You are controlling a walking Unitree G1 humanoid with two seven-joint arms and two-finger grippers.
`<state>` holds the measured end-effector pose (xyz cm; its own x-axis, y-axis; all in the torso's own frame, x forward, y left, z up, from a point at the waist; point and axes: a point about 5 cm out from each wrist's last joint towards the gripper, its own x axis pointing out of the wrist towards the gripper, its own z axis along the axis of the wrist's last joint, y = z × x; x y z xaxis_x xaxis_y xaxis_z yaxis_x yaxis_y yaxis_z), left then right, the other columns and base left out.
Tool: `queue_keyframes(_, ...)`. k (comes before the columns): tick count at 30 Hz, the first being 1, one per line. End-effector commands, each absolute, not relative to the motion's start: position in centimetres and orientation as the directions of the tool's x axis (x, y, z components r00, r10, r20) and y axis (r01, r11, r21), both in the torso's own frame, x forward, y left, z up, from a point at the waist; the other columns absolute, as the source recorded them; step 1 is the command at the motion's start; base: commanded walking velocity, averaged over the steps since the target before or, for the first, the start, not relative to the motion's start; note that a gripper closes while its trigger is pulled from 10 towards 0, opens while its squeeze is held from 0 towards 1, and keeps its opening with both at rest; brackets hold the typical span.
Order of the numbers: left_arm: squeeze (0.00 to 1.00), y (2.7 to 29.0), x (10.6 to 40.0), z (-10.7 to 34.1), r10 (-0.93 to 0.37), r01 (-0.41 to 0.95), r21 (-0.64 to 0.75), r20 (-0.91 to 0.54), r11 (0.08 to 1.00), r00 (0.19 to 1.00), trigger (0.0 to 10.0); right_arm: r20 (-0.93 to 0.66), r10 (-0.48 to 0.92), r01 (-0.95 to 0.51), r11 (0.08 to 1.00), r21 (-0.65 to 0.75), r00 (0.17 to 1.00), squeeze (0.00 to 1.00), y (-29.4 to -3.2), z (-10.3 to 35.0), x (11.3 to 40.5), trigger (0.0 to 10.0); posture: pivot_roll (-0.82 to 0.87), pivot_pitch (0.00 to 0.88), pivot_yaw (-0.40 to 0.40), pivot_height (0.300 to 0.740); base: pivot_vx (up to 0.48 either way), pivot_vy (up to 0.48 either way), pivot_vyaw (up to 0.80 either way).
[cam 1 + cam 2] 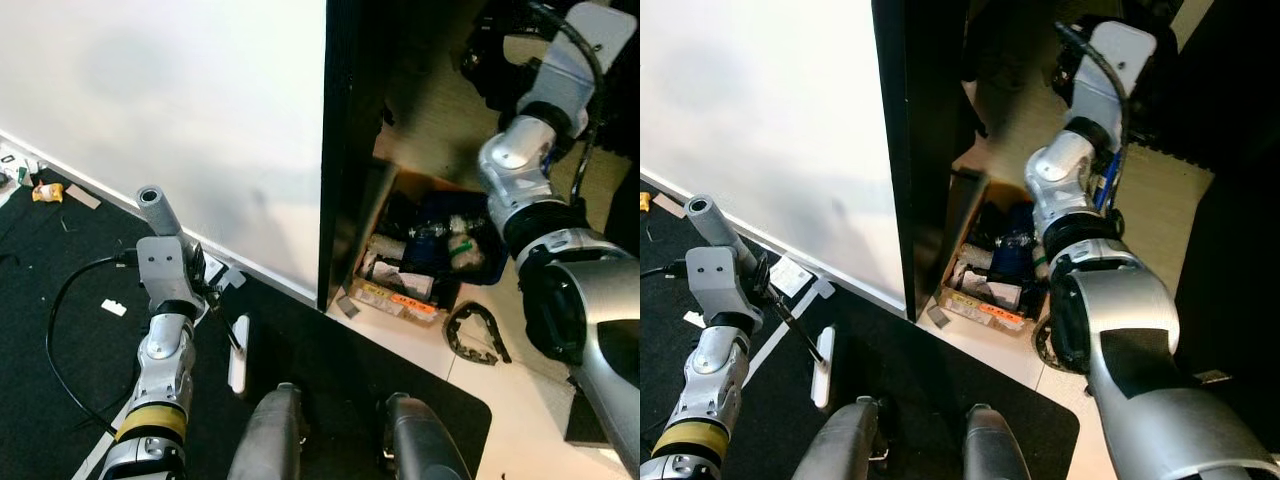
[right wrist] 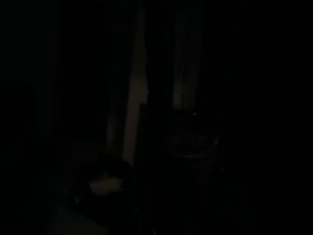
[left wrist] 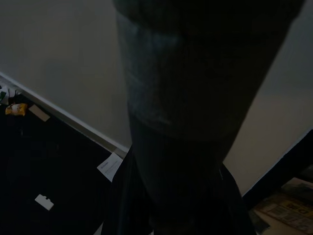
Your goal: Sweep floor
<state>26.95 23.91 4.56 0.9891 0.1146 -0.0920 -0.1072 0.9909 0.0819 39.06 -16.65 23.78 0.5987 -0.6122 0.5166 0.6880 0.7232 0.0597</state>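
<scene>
nearest us are our two grey legs [image 1: 275, 435], standing on a black mat [image 1: 330, 360] that is cut off by the lower edge. just ahead of them a narrow white sweeper head [image 1: 238, 353] lies on the mat, with a thin dark rod [image 1: 222, 322] running up from it toward our left gripper [image 1: 198, 272]. the grey handle [image 1: 156, 209] stands up out of that wrist, and in the left wrist view a thick dark tube [image 3: 186, 98] sits right against the lens, so we take the fingers to be closed around the handle, though the fingertips themselves are hidden. a black cable [image 1: 60, 340] loops beside the left arm

on the dark floor to our left lie a small white scrap [image 1: 113, 307], a yellow wrapper [image 1: 46, 192] and a tan strip [image 1: 83, 197] near the baseboard, all well apart from the sweeper head. a white paper [image 1: 213, 270] lies at the foot of the big white wall panel [image 1: 170, 110]

past the panel's black edge [image 1: 340, 150], an open cardboard box [image 1: 415, 250] of packets and bottles sits on pale flooring; its labels are too small to read. a black curved piece [image 1: 475, 333] lies beside it

our right arm [image 1: 530, 170] reaches up and away into a dark corner; its gripper is lost in shadow, the right wrist view is nearly black, and we cannot tell how its jaws stand
</scene>
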Motion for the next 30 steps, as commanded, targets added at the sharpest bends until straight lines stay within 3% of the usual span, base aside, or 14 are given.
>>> queue_keyframes(1,0.0,24.4,27.1,5.3,0.121,-0.115,0.099,-0.063,0.988,0.991,10.0,0.584,-0.58,0.672,0.737,0.078,0.568,0.0,-16.2,24.6,38.8,10.0,0.07,0.122,-0.066,0.74,0.0,0.0,0.0)
queue_keyframes(5,0.0,24.4,27.1,5.3,0.122,-0.115,0.101,-0.062,0.988,0.991,10.0,0.684,-0.444,0.61,0.792,-0.002,0.579,0.0,-13.1,23.3,38.0,10.0,0.07,0.124,-0.07,0.74,0.0,0.0,0.0)
queue_keyframes(9,0.0,24.4,27.1,5.3,0.122,-0.115,0.101,-0.062,0.988,0.991,10.0,0.707,-0.405,0.593,0.805,-0.025,0.579,0.0,-12.3,22.9,37.8,10.0,0.07,0.124,-0.07,0.74,0.0,0.0,0.0)
queue_keyframes(12,0.0,24.4,27.1,5.3,0.122,-0.115,0.101,-0.062,0.988,0.991,10.0,0.82,-0.221,0.554,0.821,-0.136,0.528,0.0,-9.5,21.7,36.6,10.0,0.07,0.125,-0.069,0.74,0.0,0.0,0.0)
queue_keyframes(30,0.0,24.4,27.2,5.3,0.122,-0.115,0.097,-0.063,0.989,0.991,10.0,0.91,-0.085,0.62,0.757,-0.205,0.405,0.0,-8.8,20.8,35.7,10.0,0.07,0.119,-0.07,0.74,0.0,0.0,0.0)
